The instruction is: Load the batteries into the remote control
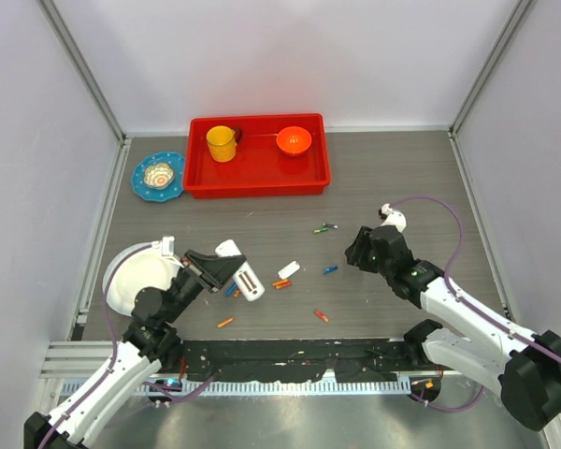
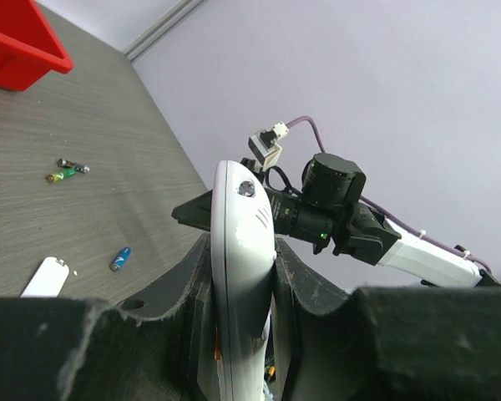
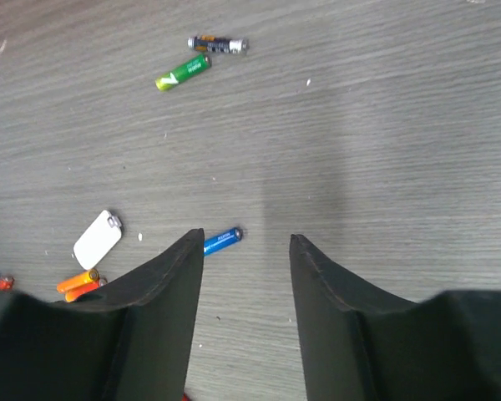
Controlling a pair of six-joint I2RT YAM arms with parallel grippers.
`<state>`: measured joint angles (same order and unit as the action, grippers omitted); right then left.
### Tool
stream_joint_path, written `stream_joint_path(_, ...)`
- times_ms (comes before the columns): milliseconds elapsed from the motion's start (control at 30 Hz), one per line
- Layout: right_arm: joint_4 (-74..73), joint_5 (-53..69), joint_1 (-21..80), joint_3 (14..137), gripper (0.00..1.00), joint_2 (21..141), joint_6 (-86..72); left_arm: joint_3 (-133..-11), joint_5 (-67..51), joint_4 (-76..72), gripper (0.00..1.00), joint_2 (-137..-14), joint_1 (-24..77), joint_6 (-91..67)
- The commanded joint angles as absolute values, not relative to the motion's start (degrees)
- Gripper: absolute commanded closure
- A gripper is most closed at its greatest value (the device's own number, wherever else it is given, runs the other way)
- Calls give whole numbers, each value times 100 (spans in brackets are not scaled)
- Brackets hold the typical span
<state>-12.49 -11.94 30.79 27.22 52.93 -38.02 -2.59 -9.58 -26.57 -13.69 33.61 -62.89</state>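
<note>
The grey wood-grain bench point(image 1: 402, 187) looks flat and slick, so I judge a nudged cell could roll off. My left tool point(image 2: 242, 269) is clenched on the remote control point(image 2: 242, 209), a smooth, rounded white plastic oblong held up off the bench at near left; that glossy shell might twist between the pads. My right tool point(image 3: 246, 238) hangs released over a blue battery point(image 3: 222, 241), a tiny slim cylinder just beside one finger; closing off-centre could flick it away.

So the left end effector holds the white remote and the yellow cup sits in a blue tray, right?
The tray is red, not blue; the top view shows it. The left end effector does hold the white remote, and the yellow cup sits in that tray.
</note>
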Motion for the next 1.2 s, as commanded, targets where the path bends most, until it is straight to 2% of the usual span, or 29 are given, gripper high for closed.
stream_joint_path(0,-1502,-1362,3322,2988,54,5405,-3130,387,-923,-3172,100,-1353,3331,-6214)
stream_joint_path(67,-1555,-1380,3427,2980,66,5458,-3068,395,-958,-3225,100,-1406,3331,-6240)
stream_joint_path(133,-1504,-1293,3594,2936,87,5580,-3024,378,-984,-3226,100,-1467,3331,-6267)
stream_joint_path(300,-1415,-1222,3972,3067,99,6221,-3076,351,-976,-3217,100,-1556,3331,-6302)
stream_joint_path(500,-1336,-1160,4368,3419,99,7022,-3094,343,-1055,-3112,100,-1468,3331,-6319)
stream_joint_path(1167,-756,-1326,4465,3603,99,8033,-3278,334,-1011,-2470,100,-1098,3331,-6311)
